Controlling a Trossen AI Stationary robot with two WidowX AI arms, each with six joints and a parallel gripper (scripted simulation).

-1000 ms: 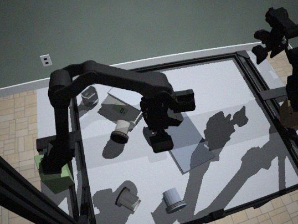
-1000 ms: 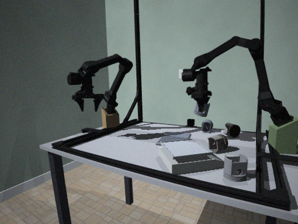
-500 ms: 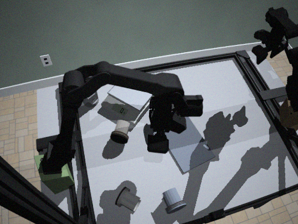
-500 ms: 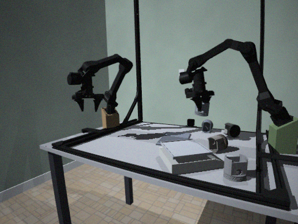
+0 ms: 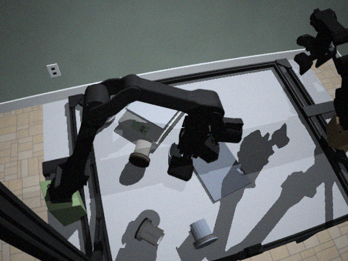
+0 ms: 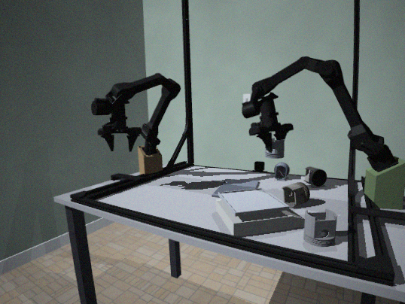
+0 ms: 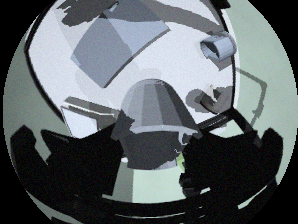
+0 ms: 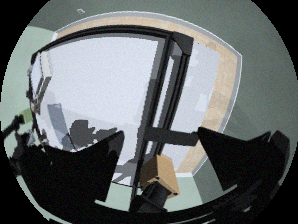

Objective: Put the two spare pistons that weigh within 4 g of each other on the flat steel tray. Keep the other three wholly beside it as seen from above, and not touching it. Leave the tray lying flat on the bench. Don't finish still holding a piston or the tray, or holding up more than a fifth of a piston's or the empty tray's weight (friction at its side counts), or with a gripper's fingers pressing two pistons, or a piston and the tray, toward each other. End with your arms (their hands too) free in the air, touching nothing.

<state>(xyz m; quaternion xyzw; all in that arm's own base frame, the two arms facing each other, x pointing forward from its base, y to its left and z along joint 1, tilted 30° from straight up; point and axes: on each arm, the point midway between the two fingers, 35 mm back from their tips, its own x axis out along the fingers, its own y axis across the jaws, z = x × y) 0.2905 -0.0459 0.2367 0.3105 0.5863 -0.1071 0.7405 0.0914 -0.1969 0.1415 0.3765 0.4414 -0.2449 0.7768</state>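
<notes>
Spreading beneath everything, the pale bench (image 5: 259, 87) (image 6: 143, 196) (image 7: 150, 65) (image 8: 100, 70) carries the whole scene. Taking scene sides from the top view, with the wall far, the left arm (image 5: 174, 93) (image 6: 301, 68) reaches in from the left, while the right arm (image 5: 343, 74) (image 6: 162, 105) stands at the far right. The flat steel tray (image 5: 220, 181) (image 6: 245, 185) (image 7: 120, 45) (image 8: 57, 115) lies on the bench near the middle, and the scale (image 5: 152, 113) (image 6: 248, 203) (image 7: 82, 122) (image 8: 47, 75) sits farther left. The left gripper (image 5: 194, 159) (image 6: 275, 144) (image 7: 152, 121) pinches a grey piston (image 6: 276, 148) (image 7: 155, 107) in the air; the right gripper (image 5: 310, 68) (image 6: 121, 150) (image 8: 161, 133) hangs with fingers spread wide, nothing between them. Four more pistons are on the bench, all off the tray: a pale, dark-ended piston (image 5: 142, 150) (image 6: 295, 193) lies just nearside of the scale, an upright piston (image 5: 110, 120) (image 6: 320, 227) stands at far left, partly hidden from above, a grey piston (image 5: 152, 234) (image 6: 315, 176) (image 7: 215, 97) lies at near left, and a bluish piston (image 5: 202, 232) (image 6: 281, 171) (image 7: 218, 46) lies to its right.

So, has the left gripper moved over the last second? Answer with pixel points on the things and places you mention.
Yes. In the top view, the left gripper (image 5: 194, 159) (image 6: 275, 144) (image 7: 152, 121) has shifted left, slightly away from the steel tray (image 5: 215, 185) (image 6: 242, 185) (image 7: 117, 45) (image 8: 57, 116).
</notes>
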